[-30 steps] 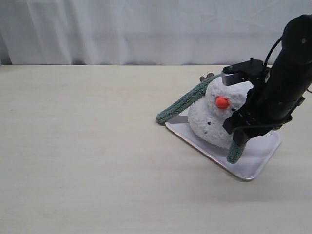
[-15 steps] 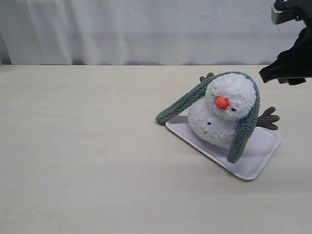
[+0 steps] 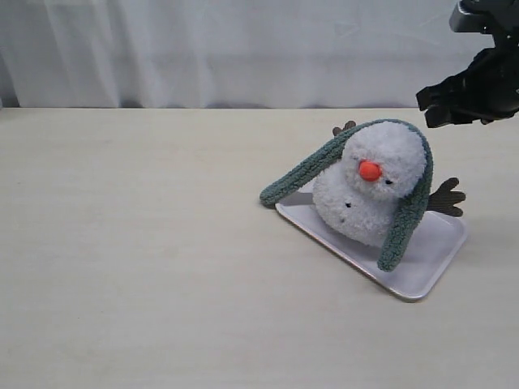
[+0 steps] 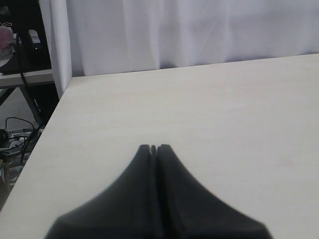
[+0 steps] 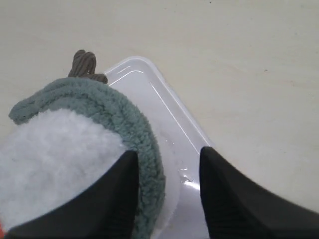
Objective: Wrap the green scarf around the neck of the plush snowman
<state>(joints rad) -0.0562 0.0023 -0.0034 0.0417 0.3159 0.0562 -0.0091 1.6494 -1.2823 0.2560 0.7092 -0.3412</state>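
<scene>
The plush snowman leans on the pale tray, white and fluffy with an orange nose. The green scarf is draped over the back of its head, one end lying on the table to the left, the other hanging down on the right. My right gripper hovers open, above and to the right of the snowman, apart from it. In the right wrist view the scarf and snowman lie below the open gripper. My left gripper is shut over bare table.
A white curtain hangs behind the table's far edge. A brown twig arm sticks out right of the snowman, another behind it. In the left wrist view the table's edge borders a gap with cables and a stand.
The right arm let go of the scarf's right end and lifted up and away from the snowman to the upper right. The scarf end now hangs free over the tray.
</scene>
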